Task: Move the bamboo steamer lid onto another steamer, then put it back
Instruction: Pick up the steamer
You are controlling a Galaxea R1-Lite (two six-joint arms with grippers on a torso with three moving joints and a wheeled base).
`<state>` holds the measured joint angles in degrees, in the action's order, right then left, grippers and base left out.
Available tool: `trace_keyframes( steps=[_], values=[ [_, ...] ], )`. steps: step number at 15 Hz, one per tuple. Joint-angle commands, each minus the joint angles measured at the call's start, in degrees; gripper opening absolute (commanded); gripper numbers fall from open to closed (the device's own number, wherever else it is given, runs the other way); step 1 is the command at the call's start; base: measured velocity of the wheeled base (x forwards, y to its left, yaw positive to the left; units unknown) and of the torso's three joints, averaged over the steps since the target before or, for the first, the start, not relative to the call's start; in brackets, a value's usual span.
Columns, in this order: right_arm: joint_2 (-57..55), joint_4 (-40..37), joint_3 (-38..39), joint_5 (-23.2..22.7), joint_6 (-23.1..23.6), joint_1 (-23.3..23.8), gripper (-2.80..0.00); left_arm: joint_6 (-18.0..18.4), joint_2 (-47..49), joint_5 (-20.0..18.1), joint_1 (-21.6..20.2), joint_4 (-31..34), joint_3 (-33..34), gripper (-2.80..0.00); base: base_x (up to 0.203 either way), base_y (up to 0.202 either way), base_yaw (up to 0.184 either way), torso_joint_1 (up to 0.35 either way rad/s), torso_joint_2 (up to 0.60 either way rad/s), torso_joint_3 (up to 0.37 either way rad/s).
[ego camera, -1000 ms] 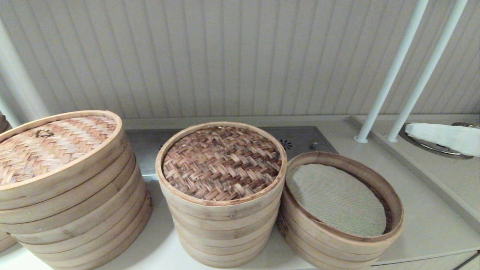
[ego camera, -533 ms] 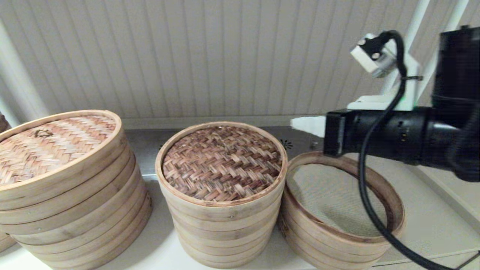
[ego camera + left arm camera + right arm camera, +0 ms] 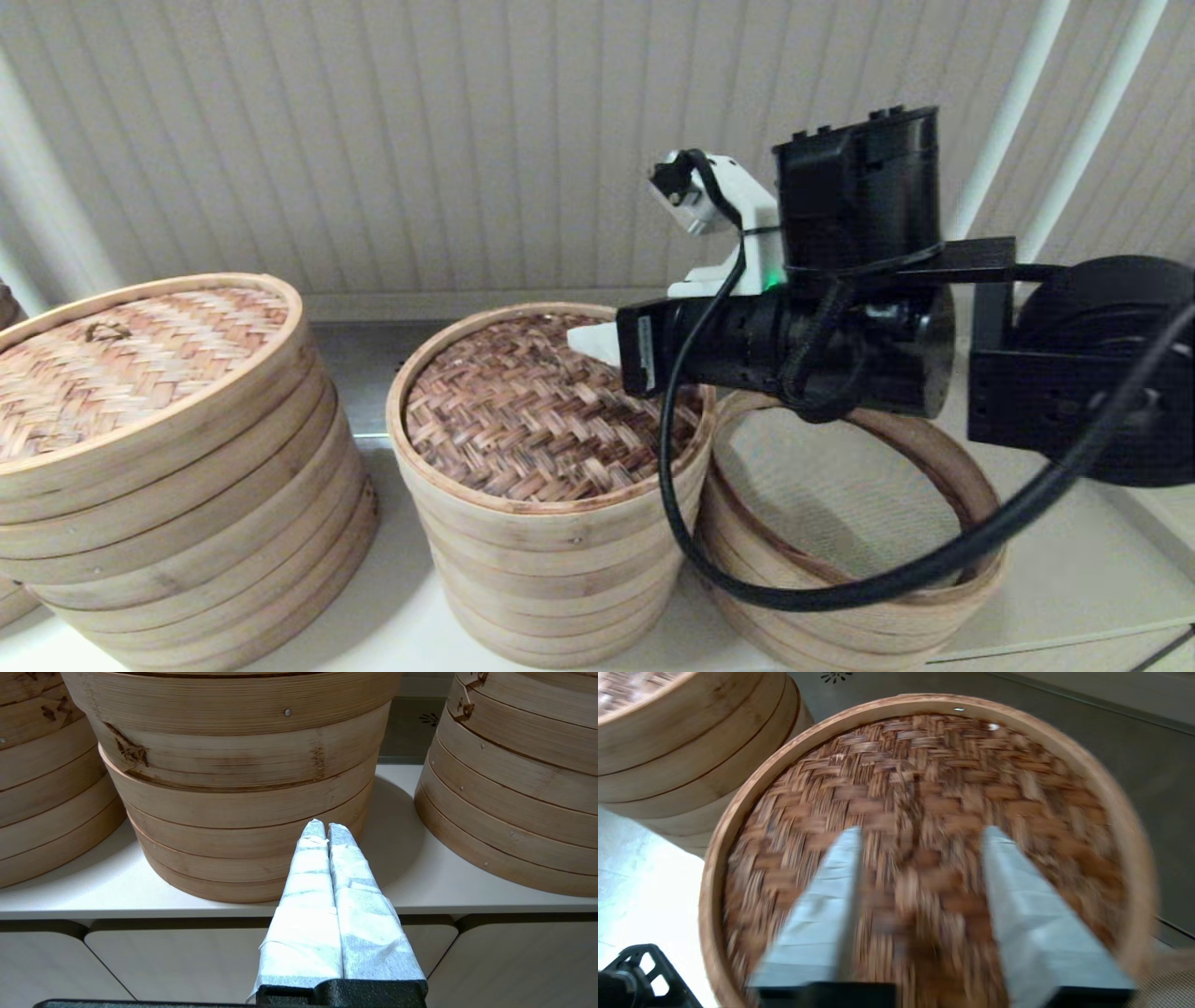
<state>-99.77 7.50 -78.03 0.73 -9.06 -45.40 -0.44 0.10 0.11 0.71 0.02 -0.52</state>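
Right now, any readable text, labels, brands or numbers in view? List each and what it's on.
None readable in any view.
The bamboo steamer lid, the open steamer beside it and the tan-lidded stack carry no print.
The right gripper and left gripper show plain white wrap, no markings.

We find no legible text, label, brand, number or sign on any surface in the head view or either wrist view.
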Motion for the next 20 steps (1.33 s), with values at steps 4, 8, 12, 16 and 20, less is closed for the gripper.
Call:
trace_keyframes(
  steps=[4,8,12,16,20],
  values=[
    [-6.5,-0.2,-4.5,0.7,0.1,-0.9,0.0,0.0,0.0,0.1,0.0,0.0,0.0,-2.8,0.0,0.0,0.0,0.0,0.0,0.0],
    [-7.5,-1.7,-5.3,2.9,1.4,-0.9,0.0,0.0,0.0,0.1,0.0,0.1,0.0,-2.8,0.0,0.0,0.0,0.0,0.0,0.0],
    [-8.1,-1.1,-5.1,6.0,2.7,-2.5,0.0,0.0,0.0,0.1,0.0,0.0,0.0,-2.8,0.0,0.0,0.0,0.0,0.0,0.0],
    [-8.9,-0.7,-5.3,8.3,4.2,-2.7,0.0,0.0,0.0,0.1,0.0,0.0,0.0,-2.8,0.0,0.0,0.0,0.0,0.0,0.0],
    [-9.0,-0.3,-5.4,8.2,4.3,-2.7,-2.8,0.0,0.0,0.1,0.0,0.0,0.0,-2.8,0.0,0.0,0.0,0.0,0.0,0.0]
  ],
)
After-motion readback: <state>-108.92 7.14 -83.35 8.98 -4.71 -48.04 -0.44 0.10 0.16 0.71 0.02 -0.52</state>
